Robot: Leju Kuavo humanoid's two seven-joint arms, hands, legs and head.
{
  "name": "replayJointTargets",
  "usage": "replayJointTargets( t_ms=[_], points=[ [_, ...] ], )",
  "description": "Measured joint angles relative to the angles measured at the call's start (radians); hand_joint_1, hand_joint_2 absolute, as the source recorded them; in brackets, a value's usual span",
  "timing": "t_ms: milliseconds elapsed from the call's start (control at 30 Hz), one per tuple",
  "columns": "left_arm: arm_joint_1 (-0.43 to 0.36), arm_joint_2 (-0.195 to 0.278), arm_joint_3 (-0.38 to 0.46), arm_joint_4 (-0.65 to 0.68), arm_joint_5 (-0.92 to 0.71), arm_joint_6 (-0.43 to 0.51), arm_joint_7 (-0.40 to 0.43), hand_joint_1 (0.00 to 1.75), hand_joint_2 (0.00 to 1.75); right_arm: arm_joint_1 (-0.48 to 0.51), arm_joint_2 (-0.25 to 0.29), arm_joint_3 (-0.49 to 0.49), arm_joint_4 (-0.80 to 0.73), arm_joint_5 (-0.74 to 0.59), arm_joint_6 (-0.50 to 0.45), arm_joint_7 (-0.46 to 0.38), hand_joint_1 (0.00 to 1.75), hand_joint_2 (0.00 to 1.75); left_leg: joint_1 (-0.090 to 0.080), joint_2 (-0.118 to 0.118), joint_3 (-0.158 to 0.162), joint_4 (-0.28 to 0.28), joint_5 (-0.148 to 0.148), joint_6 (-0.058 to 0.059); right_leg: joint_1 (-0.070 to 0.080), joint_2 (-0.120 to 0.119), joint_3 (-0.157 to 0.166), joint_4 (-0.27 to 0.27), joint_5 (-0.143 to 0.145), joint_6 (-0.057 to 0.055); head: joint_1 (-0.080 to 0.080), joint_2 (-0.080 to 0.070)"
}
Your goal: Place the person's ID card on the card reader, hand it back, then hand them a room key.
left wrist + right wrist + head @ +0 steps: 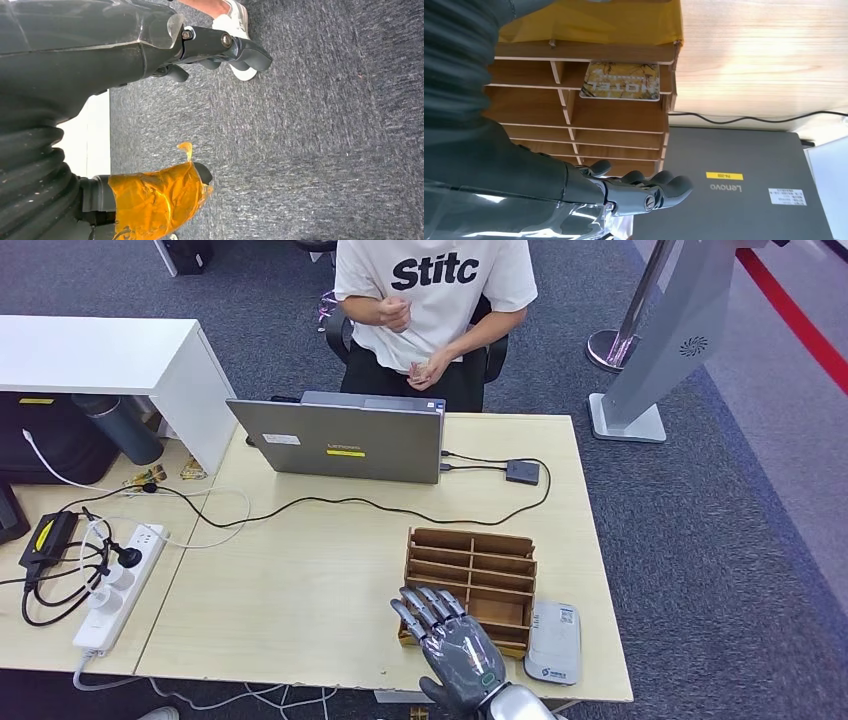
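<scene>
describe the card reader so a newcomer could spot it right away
Start at the light wooden desk and find the brown wooden slotted rack near the robot's edge, where the right robot hand hovers. The card reader lies flat just right of that rack: a small pale grey rounded slab, unlike the black box by the laptop.

pale wood-grain desk [300, 580]. brown wooden rack [470, 575], yellow patterned key card [620, 81] with white lettering inside. grey laptop [340, 440], yellow sticker on lid. white card reader [554, 642], blue marks. dark grey right hand [450, 640]. left hand [150, 55] dark grey, thumb wrapped in orange tape. white power strip [118, 585], black cables. grey carpet [700, 540], red stripe. person's white shirt [435, 290], black lettering.
</scene>
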Motion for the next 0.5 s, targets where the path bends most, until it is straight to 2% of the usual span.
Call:
replayJointTargets(
  t_ms=[500],
  points=[
    [0.000,0.001,0.000,0.000,-0.005,0.000,-0.002,0.00,1.75,0.000,0.017,-0.029,0.029,0.009,0.006,-0.001,0.00,1.75,0.000,0.000,0.000,0.000,0.000,0.000,0.000,0.000,0.000,0.000,0.000,0.000,0.000,0.000]
  ],
)
